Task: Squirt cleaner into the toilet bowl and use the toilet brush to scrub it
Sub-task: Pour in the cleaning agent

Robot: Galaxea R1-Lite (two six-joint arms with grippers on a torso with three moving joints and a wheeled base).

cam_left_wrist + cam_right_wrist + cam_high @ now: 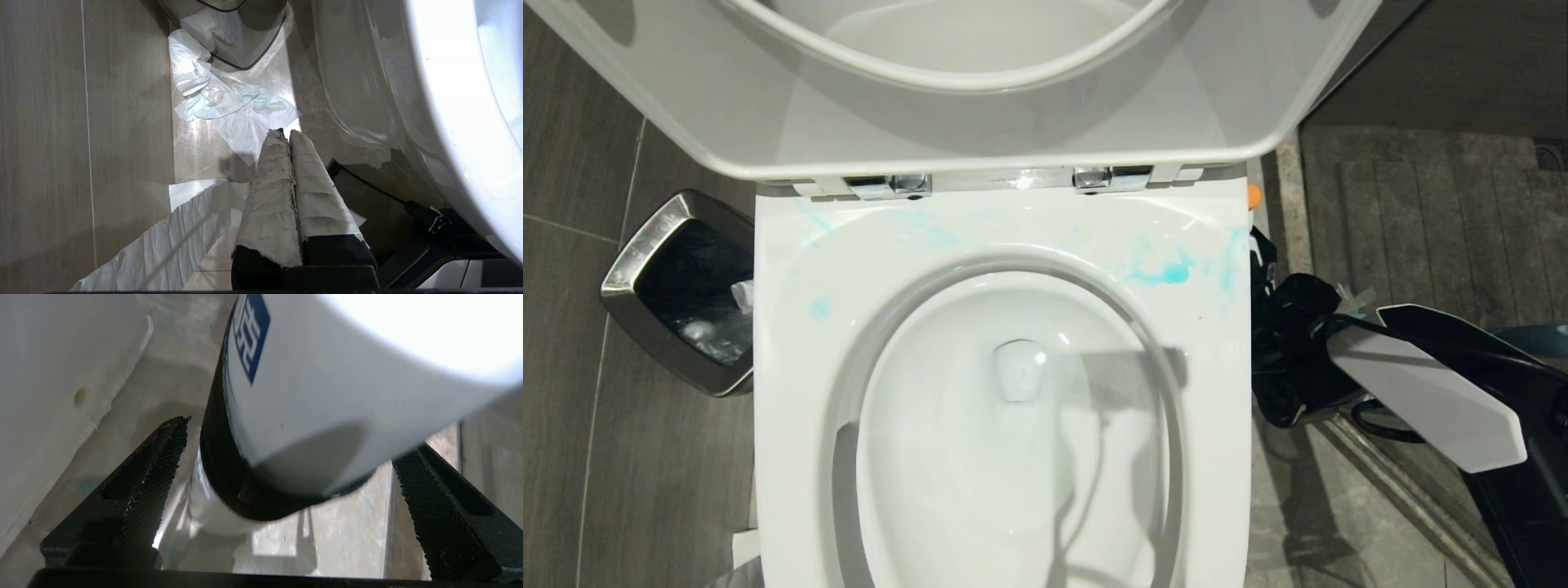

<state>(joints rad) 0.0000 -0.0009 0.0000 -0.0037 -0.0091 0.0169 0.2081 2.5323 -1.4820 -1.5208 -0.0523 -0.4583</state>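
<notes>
Cleaner bottle (318, 408): white, blue-labelled, upright on the floor beside the toilet bowl's (1013, 425) right flank, orange cap (1254, 194) topmost. Lies between the right gripper's (286, 473) spread fingers (157, 465), not yet pinched. Left gripper (288, 136): fingers pressed together, low at the bowl's left.

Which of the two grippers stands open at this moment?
The right gripper: its black textured fingers stand wide on either side of the cleaner. The left gripper, wrapped in paper, is shut beside the toilet bowl.

White toilet bowl (792, 343) with light blue smears (1164, 273).
</notes>
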